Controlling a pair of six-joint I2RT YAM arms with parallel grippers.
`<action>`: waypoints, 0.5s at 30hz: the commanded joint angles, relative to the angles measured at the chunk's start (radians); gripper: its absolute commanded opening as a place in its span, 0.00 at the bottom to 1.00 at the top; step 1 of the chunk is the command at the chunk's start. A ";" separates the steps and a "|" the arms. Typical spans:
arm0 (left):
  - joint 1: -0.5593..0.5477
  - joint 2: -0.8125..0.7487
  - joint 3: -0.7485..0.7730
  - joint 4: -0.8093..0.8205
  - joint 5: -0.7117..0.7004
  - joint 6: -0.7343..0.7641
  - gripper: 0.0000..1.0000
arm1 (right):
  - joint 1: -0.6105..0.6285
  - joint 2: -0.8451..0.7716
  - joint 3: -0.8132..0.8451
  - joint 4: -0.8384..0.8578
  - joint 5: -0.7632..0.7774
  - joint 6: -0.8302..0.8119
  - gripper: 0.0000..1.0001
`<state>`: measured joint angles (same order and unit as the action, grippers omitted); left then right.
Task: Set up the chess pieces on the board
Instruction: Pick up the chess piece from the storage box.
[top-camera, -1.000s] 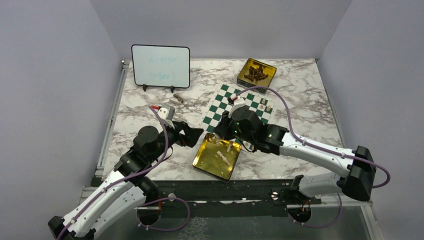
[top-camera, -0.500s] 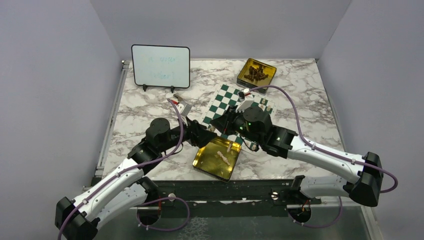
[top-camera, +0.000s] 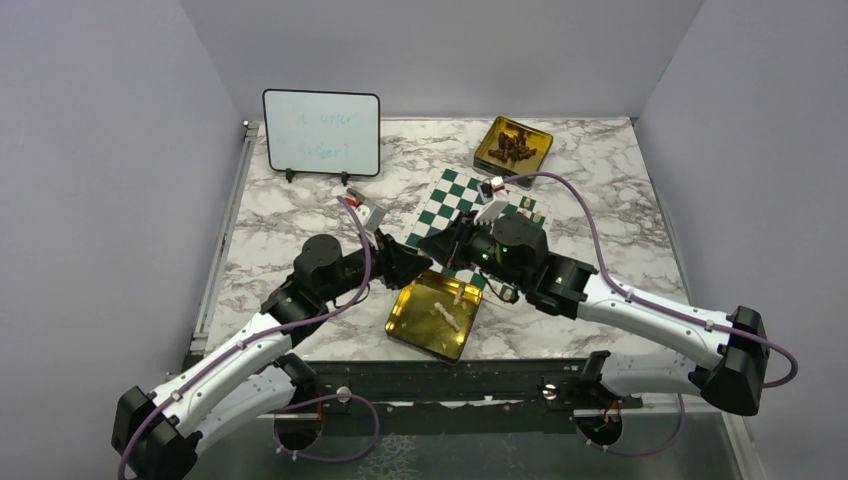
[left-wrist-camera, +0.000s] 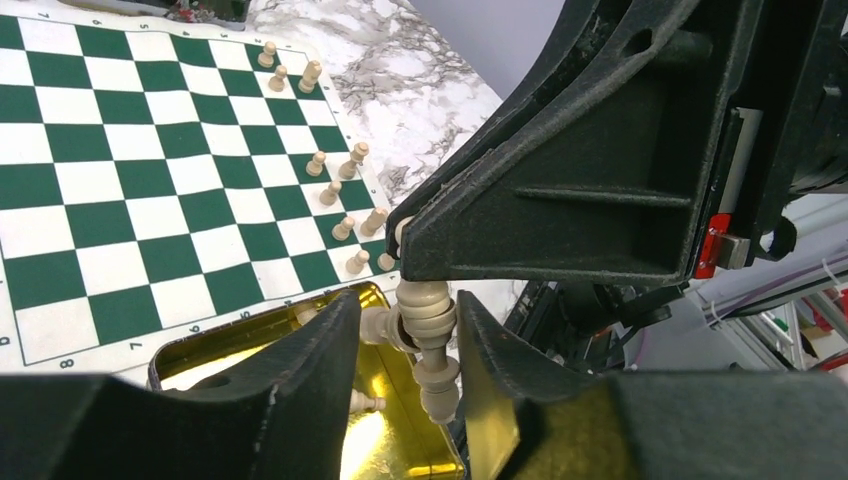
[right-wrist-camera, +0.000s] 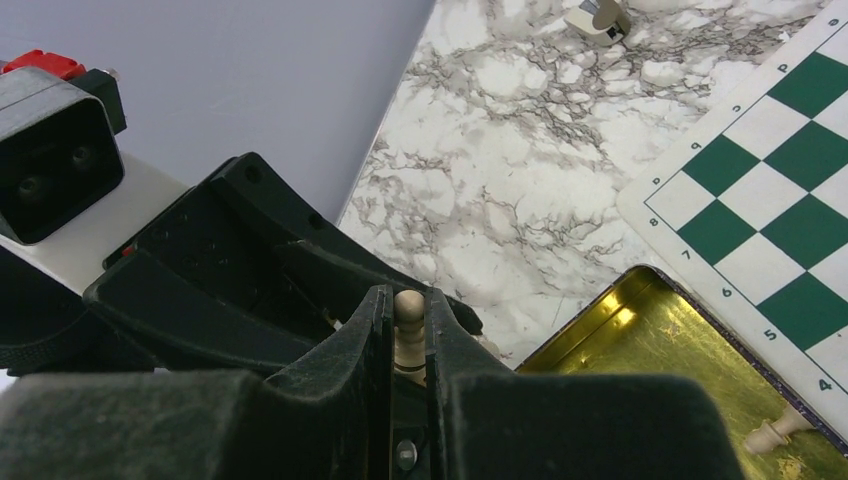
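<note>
**Cream piece caught between both grippers, just off the board's near edge**

Closest to the arms, an open gold tin (top-camera: 408, 325) is sitting on the counter (top-camera: 300, 215) right at the near edge of the board (left-wrist-camera: 130, 170). A few loose chess pieces (top-camera: 447, 316) are lying flat inside it.

Above the side of the tin that faces the board, the two arms are meeting nose to nose. The left one is reaching in from the board's left and the right one is stretching across from its right.

The right gripper (right-wrist-camera: 407, 293) is clamping a cream piece (right-wrist-camera: 408, 325) between fingers that are almost fully closed, and the piece's rounded head is poking out past the tips. The left gripper (left-wrist-camera: 405, 310) is straddling that same piece, partly spread. Its fingers (left-wrist-camera: 300, 380) are standing on either side of the stem, with a gap showing on at least one side, so it is not yet gripping.

The piece's long axis is running up and down between the left fingers, square to the direction they close. Both grippers are right at the piece, so the coming move probably depends on the left one closing across the stem before the right one lets go.

On the board itself, a double line of set pieces (left-wrist-camera: 345, 165) is standing upright along the right edge, and most squares are bare.

Beyond the board's far corner, a second tin (top-camera: 484, 150) is holding dark brown pieces. Off the board's far-left side, a whiteboard (top-camera: 321, 133) is standing upright.
</note>
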<state>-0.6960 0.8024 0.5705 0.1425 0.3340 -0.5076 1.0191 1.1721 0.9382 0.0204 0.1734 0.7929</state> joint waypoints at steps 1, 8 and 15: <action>-0.002 -0.015 -0.015 0.067 0.023 0.032 0.37 | -0.002 -0.023 -0.018 0.035 -0.024 0.010 0.08; -0.002 -0.020 -0.025 0.041 0.019 0.056 0.25 | -0.002 -0.036 -0.019 0.017 0.008 -0.030 0.09; -0.002 -0.008 -0.022 -0.015 -0.004 0.079 0.23 | -0.003 -0.051 -0.013 -0.048 0.112 -0.111 0.09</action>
<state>-0.6960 0.7975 0.5583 0.1539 0.3401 -0.4618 1.0191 1.1553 0.9295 0.0074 0.1989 0.7441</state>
